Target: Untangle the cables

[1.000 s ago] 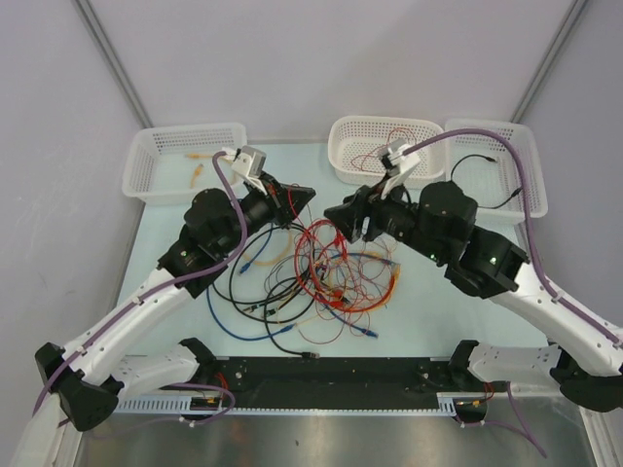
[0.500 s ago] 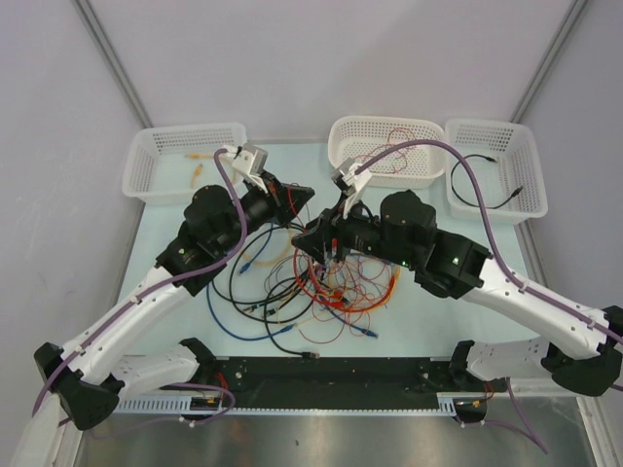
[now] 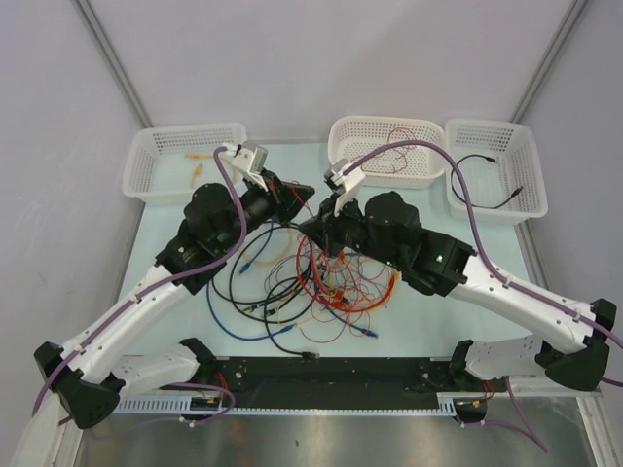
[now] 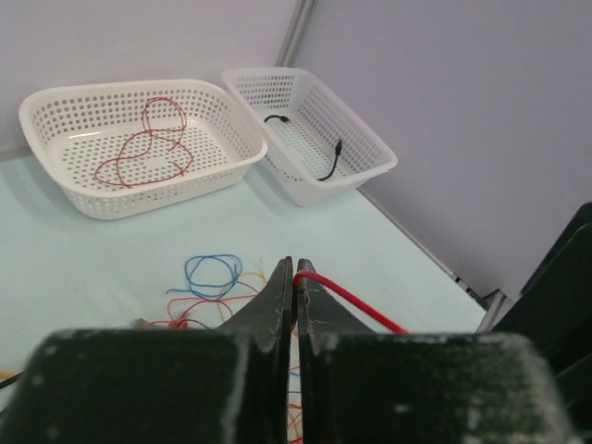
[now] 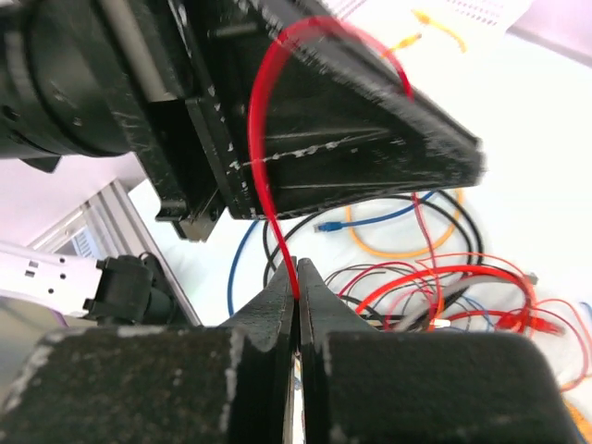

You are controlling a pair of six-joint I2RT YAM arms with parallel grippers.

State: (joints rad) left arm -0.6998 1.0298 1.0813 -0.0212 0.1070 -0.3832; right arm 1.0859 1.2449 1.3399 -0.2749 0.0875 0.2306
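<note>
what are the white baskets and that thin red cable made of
The white baskets look like moulded plastic with a slight gloss: regular perforated walls and rounded rims. The red cable is probably thin wire in smooth, shiny plastic insulation, since it bends in soft curves. Its core does not show.

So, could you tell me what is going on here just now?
Two arms are untangling a heap of cables mid-table. The left arm has its jaws shut on a red cable. The right arm has its jaws shut on what looks like the same strand, close beside them. Most cables lie knotted together. Three baskets at the far edge hold a few loose ones.
</note>
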